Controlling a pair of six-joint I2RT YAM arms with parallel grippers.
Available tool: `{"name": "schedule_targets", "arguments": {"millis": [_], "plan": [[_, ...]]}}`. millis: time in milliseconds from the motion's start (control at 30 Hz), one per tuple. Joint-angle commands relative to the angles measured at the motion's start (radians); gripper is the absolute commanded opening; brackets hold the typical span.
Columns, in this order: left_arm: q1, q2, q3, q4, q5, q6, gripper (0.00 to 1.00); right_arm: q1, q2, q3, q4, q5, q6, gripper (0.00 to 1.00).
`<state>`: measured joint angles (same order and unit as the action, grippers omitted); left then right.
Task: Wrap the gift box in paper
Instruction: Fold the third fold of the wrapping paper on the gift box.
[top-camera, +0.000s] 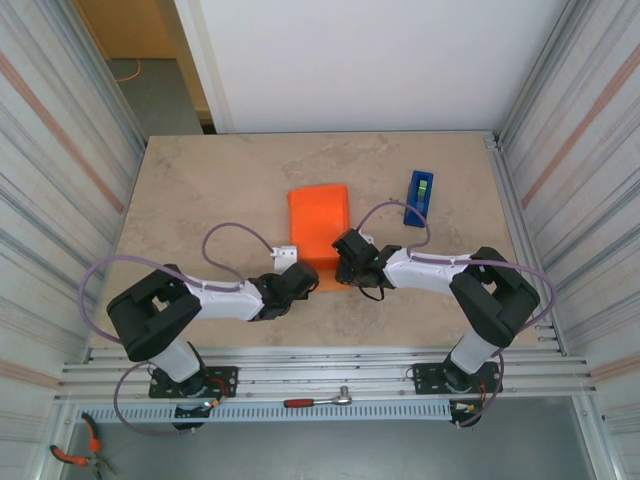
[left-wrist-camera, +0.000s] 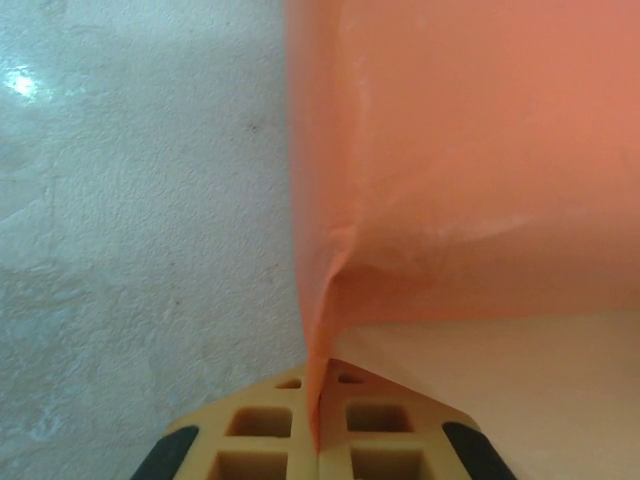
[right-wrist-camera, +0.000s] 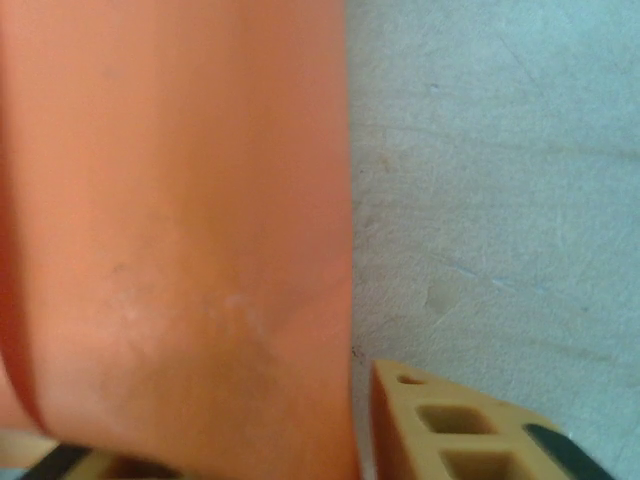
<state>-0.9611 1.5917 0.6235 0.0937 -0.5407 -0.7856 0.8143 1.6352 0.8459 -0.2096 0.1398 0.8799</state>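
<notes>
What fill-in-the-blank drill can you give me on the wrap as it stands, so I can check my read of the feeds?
1. The left gripper is ____ on an edge of the paper.
2. The tape dispenser is coloured ____.
3. In the top view, the tape dispenser sits to the ____ of the gift box.

Missing words: shut; blue; right.

The paper (top-camera: 318, 225) covers the gift box from sight. Through the right wrist camera the paper is blurred, cut off at the top, and overlies one finger of the right gripper (top-camera: 345, 250).
</notes>
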Motion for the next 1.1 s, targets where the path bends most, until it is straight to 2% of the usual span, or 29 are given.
{"name": "schedule_targets", "arguments": {"millis": [0,133,200,300,433,600,800,900,1067], "plan": [[-0.013,0.011,0.031,-0.014,-0.015,0.010,0.00,0.001,-0.047,-0.021,-0.017,0.032,0.004,0.47],[-0.018,0.014,0.036,-0.029,-0.024,-0.001,0.01,0.010,-0.071,-0.024,-0.044,0.045,0.007,0.62],[-0.020,0.013,0.036,-0.034,-0.026,-0.006,0.04,0.014,-0.079,-0.024,-0.060,0.059,0.009,0.69],[-0.022,0.009,0.032,-0.035,-0.028,-0.012,0.09,0.017,-0.081,-0.024,-0.076,0.076,0.010,0.73],[-0.024,0.001,0.030,-0.037,-0.032,-0.014,0.17,0.016,-0.076,-0.028,-0.086,0.090,0.012,0.72],[-0.025,-0.001,0.033,-0.028,-0.028,-0.010,0.17,0.016,-0.052,-0.025,-0.066,0.087,0.012,0.62],[-0.027,0.005,0.035,-0.025,-0.026,-0.007,0.17,-0.005,0.008,0.021,-0.056,0.089,-0.006,0.66],[-0.027,0.004,0.034,-0.025,-0.027,-0.008,0.18,-0.019,0.032,0.033,-0.041,0.090,-0.013,0.65],[-0.031,-0.012,0.032,-0.025,-0.027,-0.009,0.25,-0.048,0.056,0.039,-0.020,0.083,-0.025,0.56]]}}
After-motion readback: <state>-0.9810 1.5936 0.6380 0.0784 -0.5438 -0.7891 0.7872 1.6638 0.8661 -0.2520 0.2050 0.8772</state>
